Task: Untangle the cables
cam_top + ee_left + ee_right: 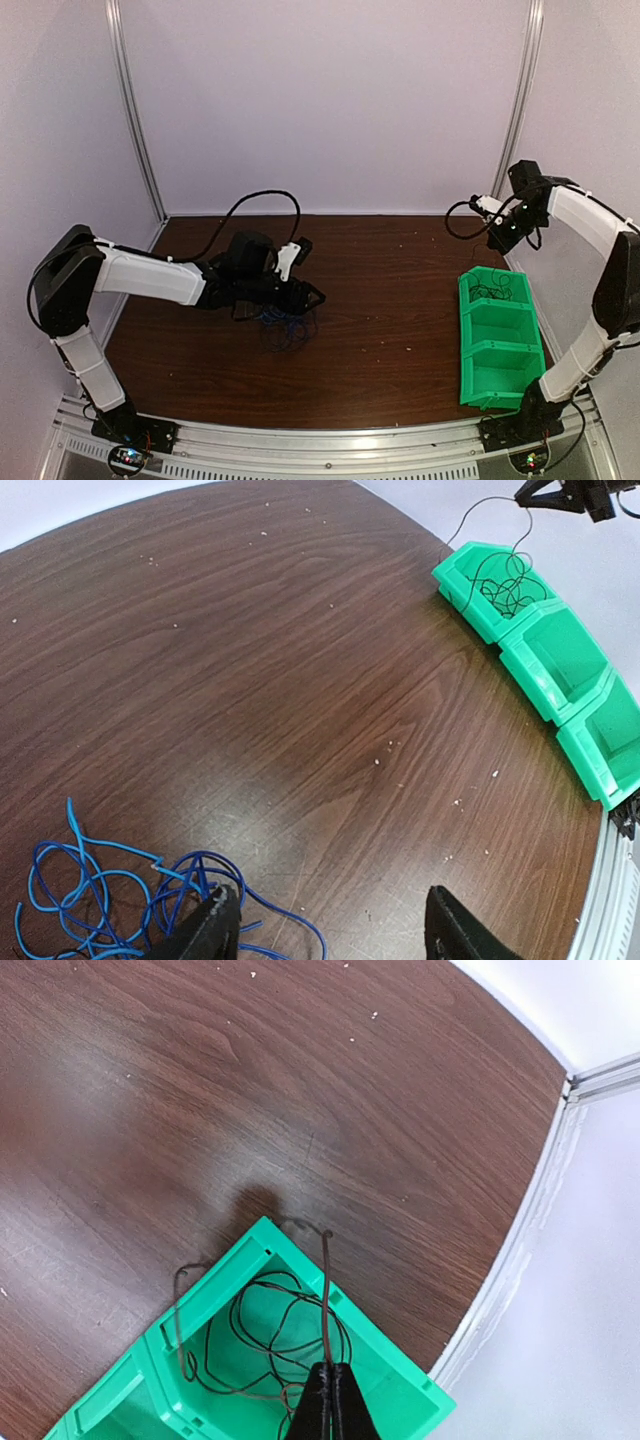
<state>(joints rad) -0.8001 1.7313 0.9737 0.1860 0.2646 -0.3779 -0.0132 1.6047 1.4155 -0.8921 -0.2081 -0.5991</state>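
The right claw point(330, 1405), pinched shut on a black cable point(325, 1300), hangs above the far compartment of the green bin point(395, 1365), where its loops lie. Well left of the bin, the left claw point(330, 920) gapes wide over blue cables point(90, 890).

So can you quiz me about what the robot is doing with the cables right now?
1. True or false: the blue cables lie on the table, outside the green bin.
2. What do the right fingers pinch? A) a blue cable B) the black cable C) nothing
3. Fill in the gap: the left fingers stand ___ (open or shut).

Key: 1 true. 2 B. 3 open.
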